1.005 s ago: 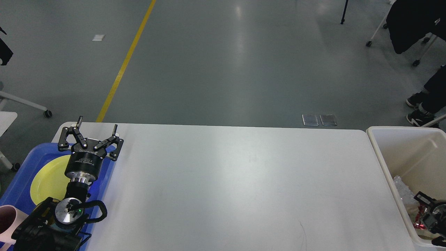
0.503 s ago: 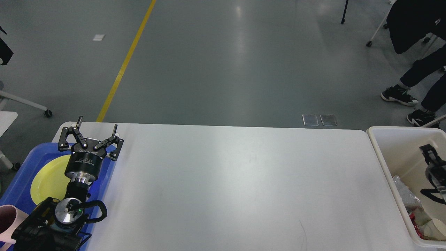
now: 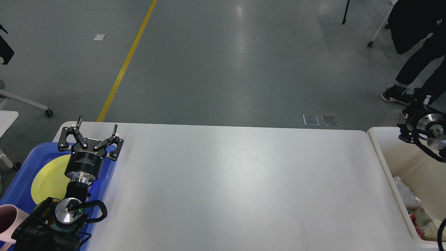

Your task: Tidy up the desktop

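The desktop [image 3: 237,181] is a wide white tabletop with rounded corners, and its surface is bare. My left gripper [image 3: 97,124] stands open at the desktop's far left corner, above the rim of a blue tray [image 3: 19,176], with nothing between its fingers. My right gripper [image 3: 420,104] hangs at the right edge of the view, above the far rim of a cream bin [image 3: 383,158]. It is dark and seen end-on, so its fingers cannot be told apart.
The blue tray holds a yellow plate [image 3: 47,179] and a pink cup [image 3: 7,221]. Crumpled wrappers and rubbish [image 3: 414,212] lie in the cream bin. A person's legs [image 3: 416,66] stand on the floor beyond the bin.
My right arm has risen from low inside the bin to above its far rim. The left arm has not moved. The person's feet have shifted behind the bin.
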`<state>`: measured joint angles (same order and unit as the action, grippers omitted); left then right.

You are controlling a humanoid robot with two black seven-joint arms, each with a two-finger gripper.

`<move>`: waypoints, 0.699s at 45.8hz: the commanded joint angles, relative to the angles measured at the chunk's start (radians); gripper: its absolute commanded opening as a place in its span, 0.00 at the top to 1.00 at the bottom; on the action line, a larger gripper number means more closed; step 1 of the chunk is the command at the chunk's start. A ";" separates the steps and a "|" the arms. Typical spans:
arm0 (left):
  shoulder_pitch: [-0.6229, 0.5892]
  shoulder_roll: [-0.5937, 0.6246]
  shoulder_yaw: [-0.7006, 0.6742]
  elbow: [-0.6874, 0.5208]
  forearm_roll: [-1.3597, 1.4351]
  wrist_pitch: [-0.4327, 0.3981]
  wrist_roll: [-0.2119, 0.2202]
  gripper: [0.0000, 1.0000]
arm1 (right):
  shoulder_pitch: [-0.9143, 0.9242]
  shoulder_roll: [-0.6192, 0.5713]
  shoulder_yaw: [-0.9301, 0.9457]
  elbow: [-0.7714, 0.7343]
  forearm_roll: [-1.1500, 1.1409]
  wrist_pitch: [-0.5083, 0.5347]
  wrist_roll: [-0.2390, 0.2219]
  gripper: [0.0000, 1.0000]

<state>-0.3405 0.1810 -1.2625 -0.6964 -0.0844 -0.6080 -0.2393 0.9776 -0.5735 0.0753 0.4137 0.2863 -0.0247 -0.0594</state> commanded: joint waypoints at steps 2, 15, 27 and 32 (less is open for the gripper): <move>0.001 0.000 0.000 0.000 0.000 0.001 0.000 0.04 | -0.020 -0.029 0.224 0.172 -0.001 0.014 0.013 0.00; 0.002 0.000 0.000 0.000 0.000 0.001 0.000 0.04 | -0.289 0.015 0.612 0.364 -0.021 0.035 0.438 0.00; 0.002 0.000 0.000 0.000 0.000 0.001 0.000 0.04 | -0.540 0.095 0.816 0.441 -0.225 0.187 0.592 0.00; 0.002 0.000 0.000 0.000 0.000 0.001 0.000 0.04 | -0.605 0.098 0.871 0.470 -0.228 0.233 0.596 0.00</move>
<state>-0.3389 0.1810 -1.2625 -0.6964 -0.0845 -0.6075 -0.2393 0.4430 -0.4796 0.8889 0.8529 0.0695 0.1558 0.5218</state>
